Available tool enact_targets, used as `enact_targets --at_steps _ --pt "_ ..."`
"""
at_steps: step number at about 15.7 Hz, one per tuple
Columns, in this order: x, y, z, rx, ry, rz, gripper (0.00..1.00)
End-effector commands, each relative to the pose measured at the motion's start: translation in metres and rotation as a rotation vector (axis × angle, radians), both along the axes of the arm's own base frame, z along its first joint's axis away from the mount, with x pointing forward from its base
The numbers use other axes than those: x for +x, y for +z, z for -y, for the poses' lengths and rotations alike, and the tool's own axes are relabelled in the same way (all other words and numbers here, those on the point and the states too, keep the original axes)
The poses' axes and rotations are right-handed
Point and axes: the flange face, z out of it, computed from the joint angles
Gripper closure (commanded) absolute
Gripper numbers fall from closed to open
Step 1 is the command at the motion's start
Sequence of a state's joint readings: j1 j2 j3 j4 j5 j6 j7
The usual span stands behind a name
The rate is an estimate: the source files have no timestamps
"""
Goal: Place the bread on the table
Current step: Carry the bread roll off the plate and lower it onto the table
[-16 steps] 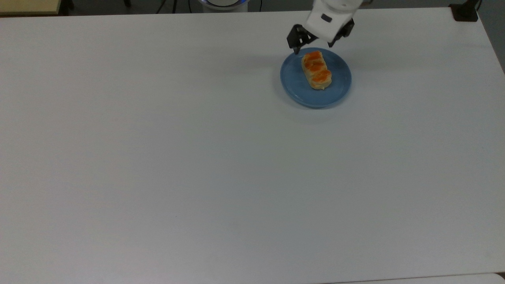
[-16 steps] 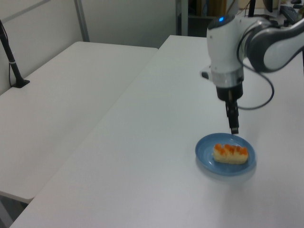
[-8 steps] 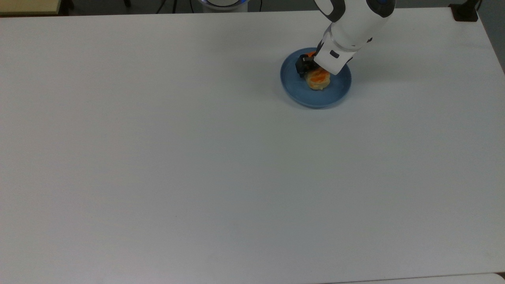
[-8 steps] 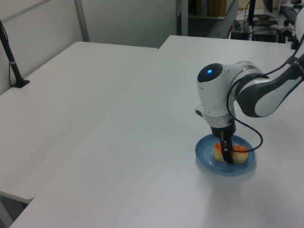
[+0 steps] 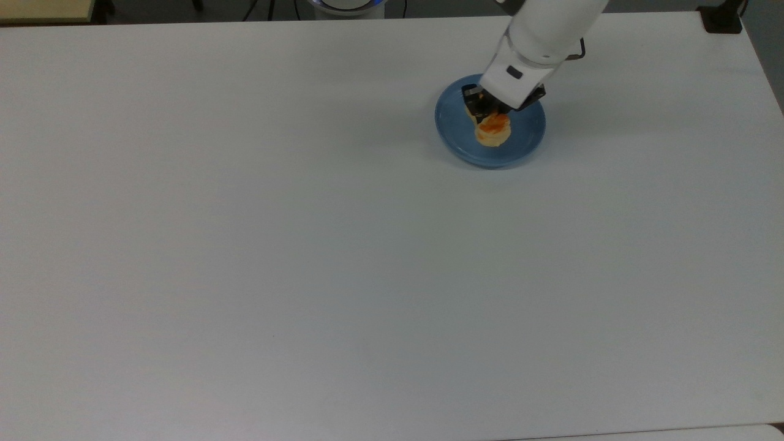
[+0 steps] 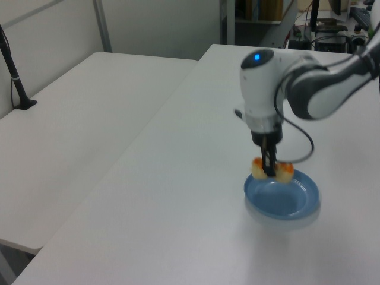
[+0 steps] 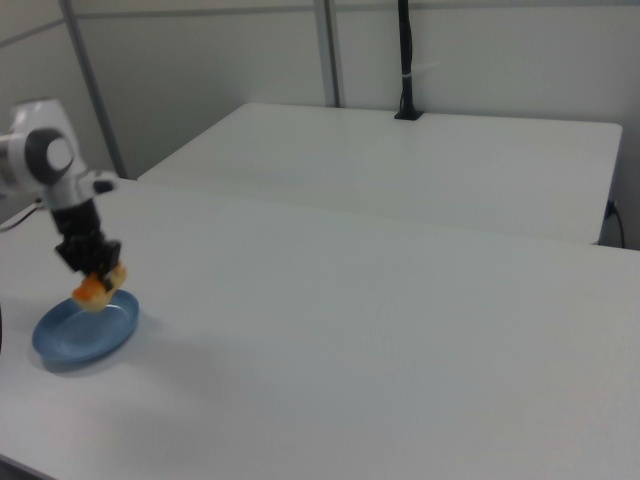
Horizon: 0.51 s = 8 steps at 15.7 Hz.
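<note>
Top view looks straight down; left and right views face obliquely across the table.

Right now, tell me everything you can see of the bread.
The bread is a small pale-tan loaf with orange-glazed bumps on top. The gripper is shut on its middle, so an end sticks out on either side in the left view. It hangs lifted above the blue plate, clear of its surface, roughly level. In the top view it lies over the plate's middle. Only the fingers touch it.
</note>
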<state>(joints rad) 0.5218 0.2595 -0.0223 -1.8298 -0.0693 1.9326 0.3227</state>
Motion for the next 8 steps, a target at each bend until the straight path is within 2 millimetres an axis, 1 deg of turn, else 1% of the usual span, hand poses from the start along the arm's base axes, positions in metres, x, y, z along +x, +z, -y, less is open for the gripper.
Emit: enact_targets --at_steps 1,2,3,4,5,6,7,8 --pt "0.059 0.061 0.089 0.063 -0.068 0.037 0.79" --pt "0.075 0.065 0.114 0.062 -0.090 0.054 0.75" --pt "0.090 0.066 0.135 0.062 -0.108 0.067 0.74" --pt "0.105 0.063 0.153 0.059 -0.122 0.078 0.71" --pt "0.116 0.050 0.171 0.043 -0.136 0.069 0.70" --pt "0.127 0.038 0.183 0.036 -0.148 0.066 0.68" --pt "0.138 0.030 0.189 0.033 -0.153 0.077 0.68" --pt "0.145 0.017 0.193 0.022 -0.150 0.082 0.68"
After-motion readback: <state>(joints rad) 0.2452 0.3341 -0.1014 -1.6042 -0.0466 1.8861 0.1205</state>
